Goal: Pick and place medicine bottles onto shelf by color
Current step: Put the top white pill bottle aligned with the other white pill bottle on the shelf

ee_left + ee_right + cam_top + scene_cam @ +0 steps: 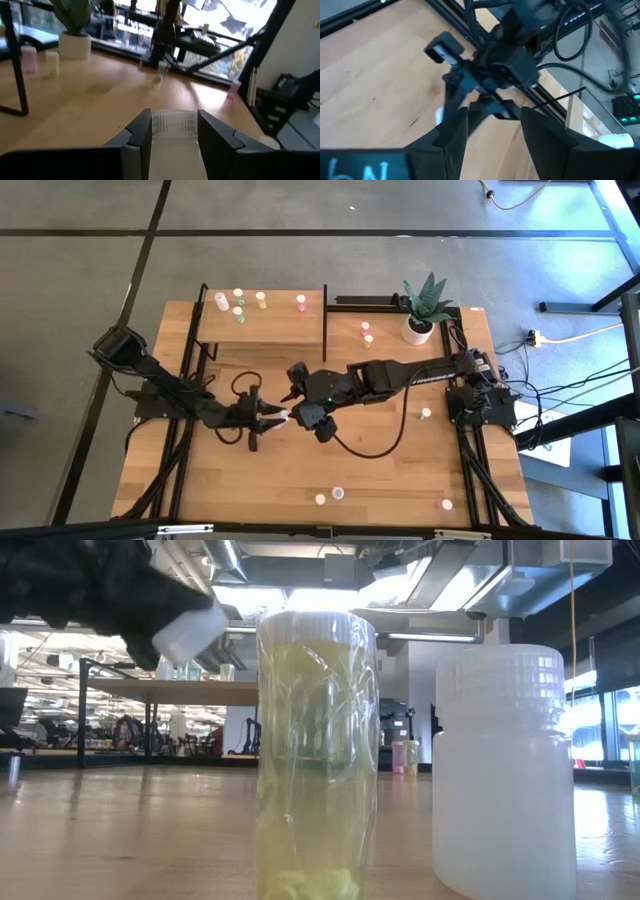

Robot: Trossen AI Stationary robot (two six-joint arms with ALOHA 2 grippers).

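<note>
My left gripper is over the table's middle, shut on a small white bottle. The bottle also shows in the left wrist view and in the low view. My right gripper is open and empty just right of it, and its fingers frame my left gripper. The light-wood shelf stands at the far left, with several bottles upright on it, among them yellow and pink. My left gripper pinches the white bottle between its two fingers, one on each side. The ribbed cap end sticks out past the fingertips, so the bottle lies along the fingers. In the low view the bottle is tilted and lifted clear of the table.
Loose bottles stand on the table: pink and yellow by the potted plant, green at the right, and three near the front edge. In the low view a yellowish bottle and a white one stand close to the camera.
</note>
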